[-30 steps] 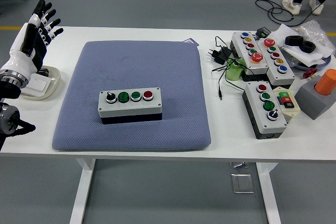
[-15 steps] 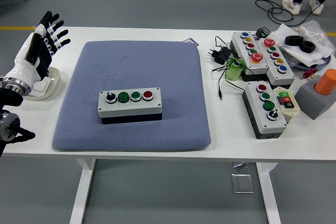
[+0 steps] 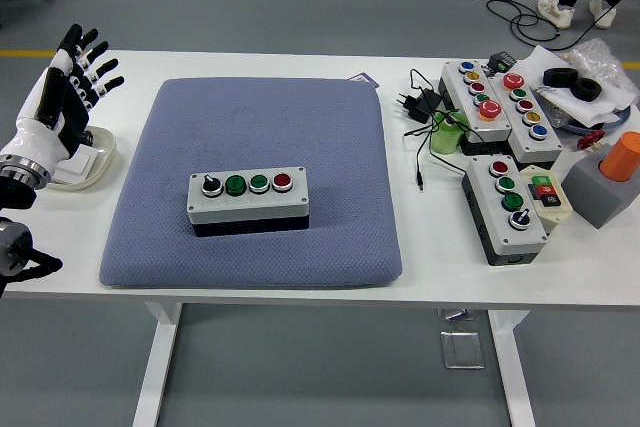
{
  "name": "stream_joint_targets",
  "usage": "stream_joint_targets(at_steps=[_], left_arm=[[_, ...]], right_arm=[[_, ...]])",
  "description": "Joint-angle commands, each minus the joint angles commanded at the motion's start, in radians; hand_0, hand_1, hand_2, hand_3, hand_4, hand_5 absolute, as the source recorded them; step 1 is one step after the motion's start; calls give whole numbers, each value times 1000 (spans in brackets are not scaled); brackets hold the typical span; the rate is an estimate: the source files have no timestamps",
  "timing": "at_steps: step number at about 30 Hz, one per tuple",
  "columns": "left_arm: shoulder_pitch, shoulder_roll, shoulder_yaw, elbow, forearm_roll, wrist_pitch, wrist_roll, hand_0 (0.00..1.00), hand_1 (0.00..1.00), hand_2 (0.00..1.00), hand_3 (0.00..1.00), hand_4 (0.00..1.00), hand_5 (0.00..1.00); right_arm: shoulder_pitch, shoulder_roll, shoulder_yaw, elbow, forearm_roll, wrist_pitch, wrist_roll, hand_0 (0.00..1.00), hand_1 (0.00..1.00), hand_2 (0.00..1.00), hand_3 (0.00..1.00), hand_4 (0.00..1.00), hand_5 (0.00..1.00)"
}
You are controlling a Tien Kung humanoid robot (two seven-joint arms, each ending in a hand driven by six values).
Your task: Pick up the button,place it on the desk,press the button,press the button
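A grey button box (image 3: 248, 200) lies on the blue-grey pad (image 3: 260, 127) near its front middle. Its top carries a black knob, two green buttons and a red button in a row. My left hand (image 3: 72, 82) is raised at the far left edge of the table, well left of the box and apart from it. Its fingers are spread and hold nothing. The right arm is out of the picture.
A white dish (image 3: 78, 165) sits under my left hand at the table's left end. Several other button boxes (image 3: 505, 205), a black plug with cables (image 3: 418, 102), a grey block with an orange cylinder (image 3: 608, 182) and tape rolls crowd the right side.
My left hand drifted slightly at the table's left edge, first rightward, then back left and a little down, fingers still spread. The button box has not moved.
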Motion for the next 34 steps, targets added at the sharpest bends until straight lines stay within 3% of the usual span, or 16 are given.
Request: stream_joint_targets(at_steps=[34], left_arm=[[-5, 3, 11, 3, 3, 4, -1, 832, 921, 982, 974, 746, 998]], right_arm=[[2, 1, -7, 0, 22, -2, 7, 629, 492, 541, 583, 258, 14]])
